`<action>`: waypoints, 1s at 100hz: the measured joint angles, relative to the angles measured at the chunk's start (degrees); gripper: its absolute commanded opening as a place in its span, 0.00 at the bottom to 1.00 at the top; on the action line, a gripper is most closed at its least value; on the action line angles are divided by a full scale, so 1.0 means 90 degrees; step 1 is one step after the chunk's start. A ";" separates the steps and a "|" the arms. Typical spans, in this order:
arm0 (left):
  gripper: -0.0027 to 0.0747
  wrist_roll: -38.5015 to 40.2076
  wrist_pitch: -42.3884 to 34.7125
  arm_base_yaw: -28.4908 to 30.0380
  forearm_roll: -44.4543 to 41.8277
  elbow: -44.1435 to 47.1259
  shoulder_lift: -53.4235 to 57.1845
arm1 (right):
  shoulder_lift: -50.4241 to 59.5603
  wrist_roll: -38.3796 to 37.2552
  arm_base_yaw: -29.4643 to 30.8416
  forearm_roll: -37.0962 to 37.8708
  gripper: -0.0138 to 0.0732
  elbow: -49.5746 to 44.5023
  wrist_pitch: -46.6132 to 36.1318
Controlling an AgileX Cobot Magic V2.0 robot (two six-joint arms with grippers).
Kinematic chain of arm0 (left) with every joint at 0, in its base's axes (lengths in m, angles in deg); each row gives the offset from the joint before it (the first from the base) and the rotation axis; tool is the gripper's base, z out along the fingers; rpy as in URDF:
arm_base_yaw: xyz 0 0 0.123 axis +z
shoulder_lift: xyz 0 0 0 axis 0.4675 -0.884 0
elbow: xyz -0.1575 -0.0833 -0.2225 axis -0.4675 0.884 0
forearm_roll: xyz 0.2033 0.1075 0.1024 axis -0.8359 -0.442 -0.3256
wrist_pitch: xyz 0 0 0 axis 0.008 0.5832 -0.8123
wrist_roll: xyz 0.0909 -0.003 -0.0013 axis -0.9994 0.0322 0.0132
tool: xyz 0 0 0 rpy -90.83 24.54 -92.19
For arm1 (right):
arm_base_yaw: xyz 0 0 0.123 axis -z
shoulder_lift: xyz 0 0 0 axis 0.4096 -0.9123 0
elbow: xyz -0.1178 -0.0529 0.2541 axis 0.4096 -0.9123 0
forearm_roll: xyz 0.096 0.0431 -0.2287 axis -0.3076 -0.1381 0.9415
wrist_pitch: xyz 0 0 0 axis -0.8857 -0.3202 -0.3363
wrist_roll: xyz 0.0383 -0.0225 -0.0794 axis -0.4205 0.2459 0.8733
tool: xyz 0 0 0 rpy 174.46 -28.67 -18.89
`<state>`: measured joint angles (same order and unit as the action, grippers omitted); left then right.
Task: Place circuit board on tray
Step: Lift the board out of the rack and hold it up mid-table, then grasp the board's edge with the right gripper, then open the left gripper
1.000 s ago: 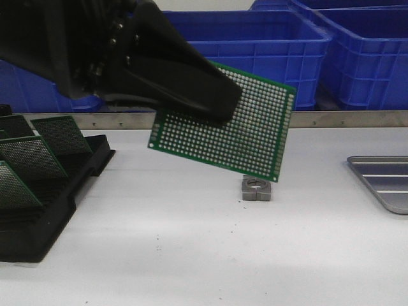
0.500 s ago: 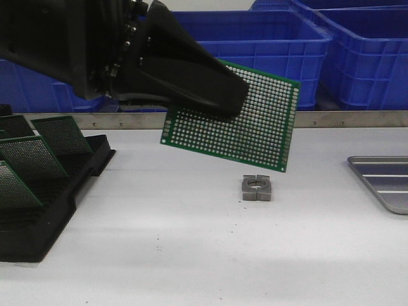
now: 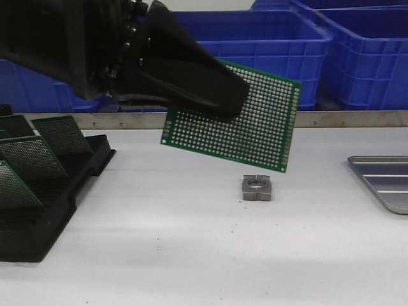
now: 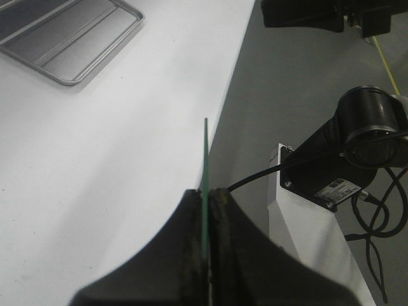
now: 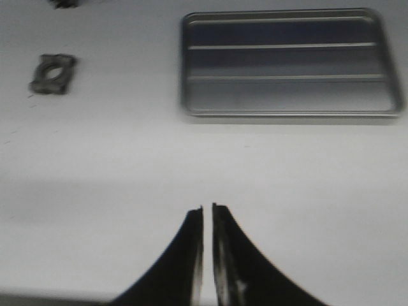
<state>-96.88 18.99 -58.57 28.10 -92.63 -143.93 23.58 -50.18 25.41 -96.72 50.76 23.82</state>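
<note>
The left gripper (image 4: 205, 210) clamps the green perforated circuit board (image 3: 245, 124) edge-on, mid-frame, raised above the table so it clears the metal collar (image 3: 256, 188); the tray (image 3: 382, 182) waits empty at right edge; the right gripper (image 5: 207, 220) is nearly closed, empty

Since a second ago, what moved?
The left gripper, shut on the green perforated circuit board, carried it very slightly rightward toward the silver-grey metal tray, then paused. The small grey metal block, black slotted rack and tray stayed put.
</note>
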 measured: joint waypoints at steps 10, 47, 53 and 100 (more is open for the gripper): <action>0.01 -0.0003 0.0000 0.0000 0.0000 0.0000 0.0000 | -0.0394 0.1064 -0.0331 -0.1093 0.72 0.0095 -0.0021; 0.01 -0.0003 0.0000 0.0000 0.0000 0.0000 0.0000 | -0.2127 0.5571 -0.1232 -0.4303 0.80 0.0500 0.0456; 0.01 -0.0014 0.0000 0.0000 0.0000 0.0000 0.0000 | -0.2473 0.6090 -0.1275 -0.4722 0.80 0.0578 0.0640; 0.01 -0.0027 0.0000 0.0000 0.0000 0.0000 0.0000 | -0.4596 0.7818 -0.1475 -0.5862 0.72 0.1423 0.1641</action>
<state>-97.13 18.99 -58.57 28.10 -92.63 -143.93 -17.78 20.18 12.13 -149.48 63.57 38.59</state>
